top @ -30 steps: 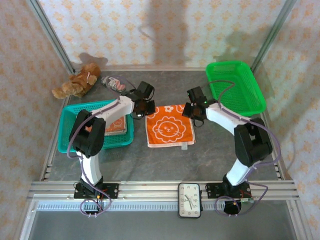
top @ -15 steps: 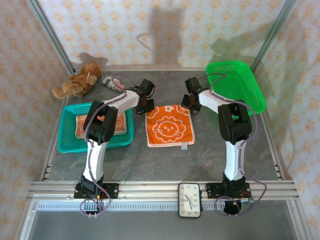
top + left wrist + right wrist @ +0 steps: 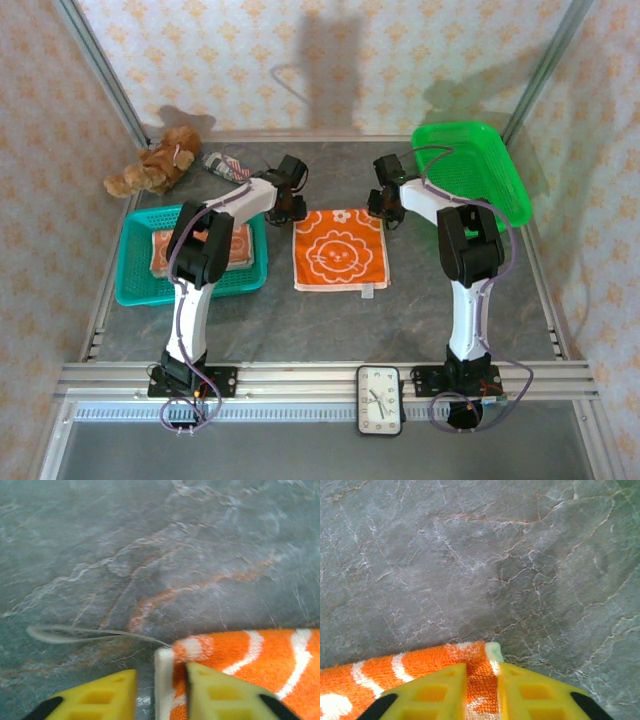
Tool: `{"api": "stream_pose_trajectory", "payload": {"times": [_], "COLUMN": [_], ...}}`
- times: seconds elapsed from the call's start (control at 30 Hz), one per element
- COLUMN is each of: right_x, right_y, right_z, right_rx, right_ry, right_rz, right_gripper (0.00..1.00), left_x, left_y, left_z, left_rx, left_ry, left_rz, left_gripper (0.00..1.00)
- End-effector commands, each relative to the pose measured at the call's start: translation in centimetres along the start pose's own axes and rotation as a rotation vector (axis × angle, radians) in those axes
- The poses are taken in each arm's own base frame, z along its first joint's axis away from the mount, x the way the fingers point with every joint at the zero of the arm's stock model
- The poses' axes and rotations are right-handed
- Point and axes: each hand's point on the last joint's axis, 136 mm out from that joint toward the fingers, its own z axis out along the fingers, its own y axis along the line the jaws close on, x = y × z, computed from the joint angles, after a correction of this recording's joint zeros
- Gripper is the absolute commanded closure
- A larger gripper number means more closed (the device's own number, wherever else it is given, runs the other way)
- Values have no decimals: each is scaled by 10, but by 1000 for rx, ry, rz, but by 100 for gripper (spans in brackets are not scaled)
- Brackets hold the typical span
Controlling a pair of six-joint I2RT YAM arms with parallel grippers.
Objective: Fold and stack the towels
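Note:
An orange towel [image 3: 340, 250] with a white lion print lies flat in the middle of the table. My left gripper [image 3: 290, 207] is down at its far left corner. In the left wrist view that gripper [image 3: 161, 695] is open and straddles the towel's white-edged corner [image 3: 165, 675], with a gap of table beside the left finger. My right gripper [image 3: 384, 207] is at the far right corner. In the right wrist view it [image 3: 482, 690] is open around the towel corner [image 3: 480, 660], cloth filling the space between its yellow fingers [image 3: 440, 692]. Folded towels [image 3: 160, 250] lie in the teal basket.
The teal basket [image 3: 135, 290] stands at the left, a green basket [image 3: 500, 200] at the back right. A brown teddy bear [image 3: 150, 165] and a striped shoe [image 3: 225, 165] lie at the back left. A clock [image 3: 380, 400] sits on the front rail. A thin cloth loop [image 3: 75, 634] trails from the towel corner.
Both arms have stretched out and come down onto the towel's two far corners. The towel lies flat as before.

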Motion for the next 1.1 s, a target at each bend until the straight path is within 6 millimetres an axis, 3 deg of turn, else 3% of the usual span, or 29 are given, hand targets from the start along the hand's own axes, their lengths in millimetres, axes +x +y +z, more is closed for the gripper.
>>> {"api": "stream_pose_trajectory", "payload": {"times": [0.0, 0.4, 0.87, 0.97, 1.0, 1.07], "right_x": [-21, -23, -2, 3, 3, 3], "right_y": [-2, -3, 0, 0, 0, 2], "right_z": [-26, -13, 20, 24, 24, 22], "right_rx": [19, 10, -20, -26, -27, -31], "right_ry": [-61, -42, 56, 72, 72, 68], "right_rz": [-8, 23, 31, 29, 32, 31], "right_gripper": [71, 67, 65, 72, 77, 86], "left_x": [-18, -26, -4, -1, 1, 0], "left_y": [7, -5, -3, -4, -4, -6], "left_z": [-20, -8, 23, 26, 27, 27], "left_rx": [-26, 15, 20, 28, 26, 33], "left_ry": [-46, -39, 45, 55, 57, 53], "left_rz": [-8, -17, -15, -20, -21, -23], "left_gripper": [58, 62, 65, 76, 85, 89]}}
